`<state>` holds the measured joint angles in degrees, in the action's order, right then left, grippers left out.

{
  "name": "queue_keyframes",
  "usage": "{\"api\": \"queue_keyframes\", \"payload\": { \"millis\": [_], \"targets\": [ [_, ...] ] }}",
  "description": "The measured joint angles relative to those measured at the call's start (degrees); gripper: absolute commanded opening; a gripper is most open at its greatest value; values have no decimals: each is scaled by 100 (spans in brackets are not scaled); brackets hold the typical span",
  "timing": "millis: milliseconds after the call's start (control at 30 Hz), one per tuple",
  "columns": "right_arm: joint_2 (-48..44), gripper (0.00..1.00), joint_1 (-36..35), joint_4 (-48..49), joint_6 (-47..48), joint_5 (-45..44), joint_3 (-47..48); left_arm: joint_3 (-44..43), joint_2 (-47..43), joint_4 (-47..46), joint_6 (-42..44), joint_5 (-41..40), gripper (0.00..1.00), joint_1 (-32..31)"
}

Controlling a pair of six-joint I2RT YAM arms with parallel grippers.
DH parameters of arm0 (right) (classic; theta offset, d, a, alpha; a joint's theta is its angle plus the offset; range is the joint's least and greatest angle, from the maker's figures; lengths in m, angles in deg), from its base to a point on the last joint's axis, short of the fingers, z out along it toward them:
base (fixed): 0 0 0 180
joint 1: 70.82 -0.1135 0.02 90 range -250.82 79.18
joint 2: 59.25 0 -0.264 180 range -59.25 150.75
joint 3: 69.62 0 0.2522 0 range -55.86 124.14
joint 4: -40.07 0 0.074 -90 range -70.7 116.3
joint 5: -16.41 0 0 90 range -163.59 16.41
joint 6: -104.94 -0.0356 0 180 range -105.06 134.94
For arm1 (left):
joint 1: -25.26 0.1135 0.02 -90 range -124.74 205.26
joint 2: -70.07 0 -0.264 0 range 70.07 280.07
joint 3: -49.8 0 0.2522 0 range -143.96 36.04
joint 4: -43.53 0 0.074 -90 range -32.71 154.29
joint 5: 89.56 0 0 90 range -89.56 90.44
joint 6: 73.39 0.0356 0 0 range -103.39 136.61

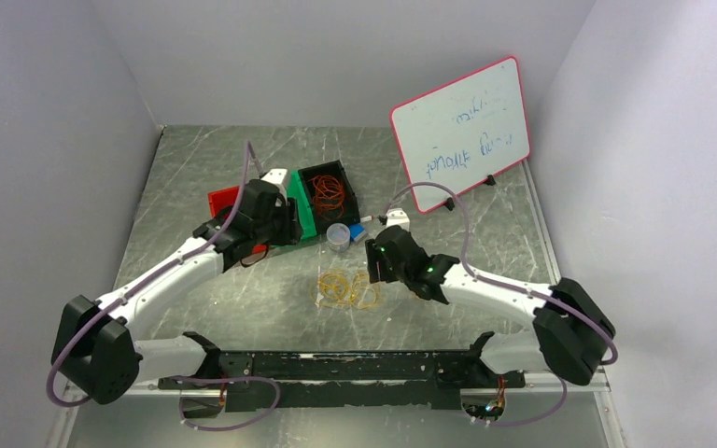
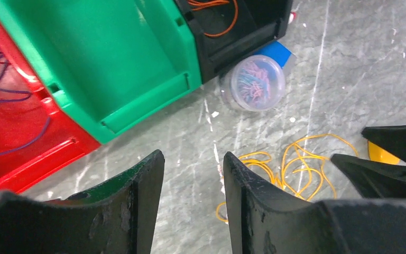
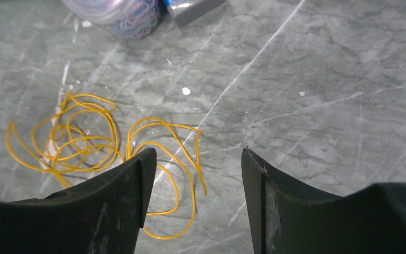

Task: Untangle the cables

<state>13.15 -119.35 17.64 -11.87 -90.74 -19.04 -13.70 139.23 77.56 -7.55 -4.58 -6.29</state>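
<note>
Right gripper (image 3: 197,153) released, empty; yellow cable (image 3: 79,142) just left of it, part hidden behind one finger. Left gripper (image 2: 193,154) released too.

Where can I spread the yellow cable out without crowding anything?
Widest bare patch: the table right of the yellow cable, bordered by the whiteboard behind. Another lies behind the red bin toward the back wall. Crowded: between the black bin, the clear cup and the left tool.
</note>
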Motion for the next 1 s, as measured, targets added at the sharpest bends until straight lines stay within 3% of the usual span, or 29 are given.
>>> {"api": "queue_keyframes", "payload": {
  "millis": [233,433,800,1000],
  "targets": [
    [782,33,9,-2,341,304,122,131,146,-393,-225,50,48,-258],
    [874,1,15,7,479,409,205,461,92,-874,-236,225,48,-361],
    [-492,0,20,28,680,688,216,931,120,-1834,-461,855,48,-426],
    [-822,0,20,-114,767,817,730,975,269,-2415,-614,1250,52,-431]
  ]
}}
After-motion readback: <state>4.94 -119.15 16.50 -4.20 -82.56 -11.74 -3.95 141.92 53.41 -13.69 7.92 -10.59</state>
